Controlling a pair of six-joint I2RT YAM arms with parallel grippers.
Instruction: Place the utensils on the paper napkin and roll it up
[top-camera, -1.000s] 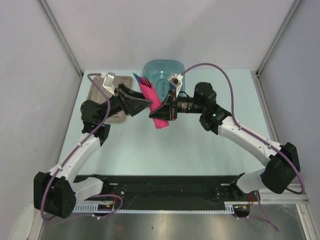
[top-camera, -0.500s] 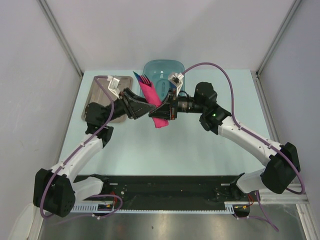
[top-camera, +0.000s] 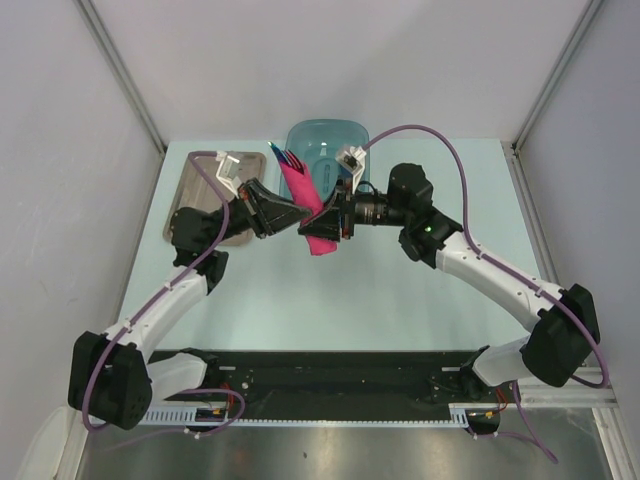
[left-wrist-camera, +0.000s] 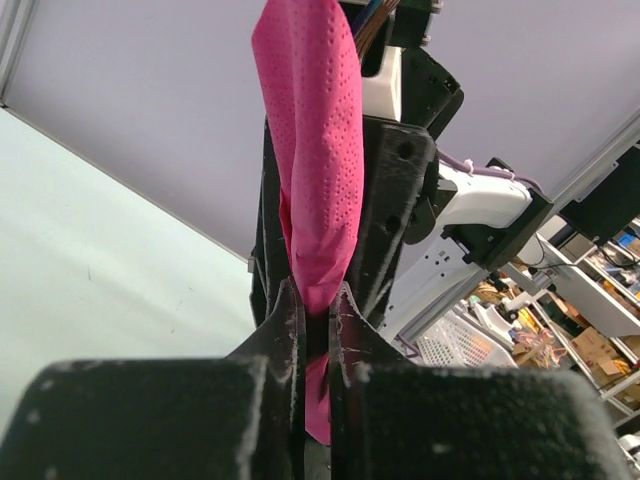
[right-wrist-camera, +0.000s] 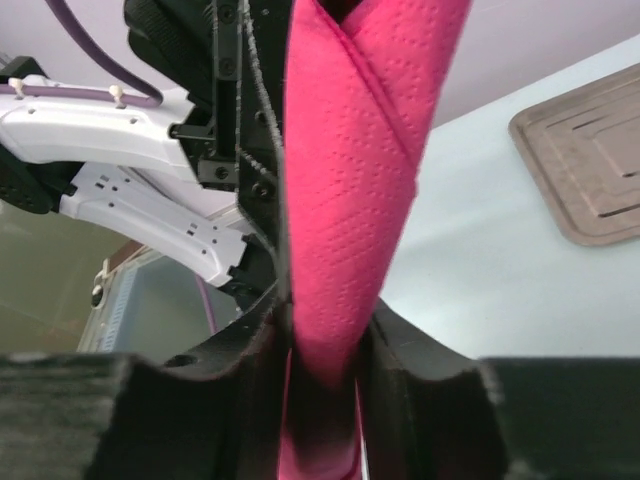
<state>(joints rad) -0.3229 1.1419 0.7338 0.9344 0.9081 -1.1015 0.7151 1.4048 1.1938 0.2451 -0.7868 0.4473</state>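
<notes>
**Containers.** Bowl (top-camera: 325, 143): teal, at the far middle of the table (top-camera: 400, 290). The roll and the right wrist cover part of its inside, so its contents cannot be told. Tray (top-camera: 196, 200): grey-brown, far left, partly under the left arm. Only a ribbed corner shows in the right wrist view, and its contents cannot be told either.

**Task items.** Napkin (top-camera: 310, 205): a pink roll held off the table and slanted, with its upper end over the bowl's left rim and its lower end toward the near side. Utensils (top-camera: 283, 156): purplish-blue ends stick out of the roll's upper end; the rest is hidden inside.

**Grippers.** Left gripper (left-wrist-camera: 317, 300): jaws nearly together, pinching a thin part of the napkin between the tips. Right gripper (right-wrist-camera: 322, 345): jaws narrow, clamped on the napkin's thicker body from the opposite side. Both grip the roll about midway along it, close beside each other.
</notes>
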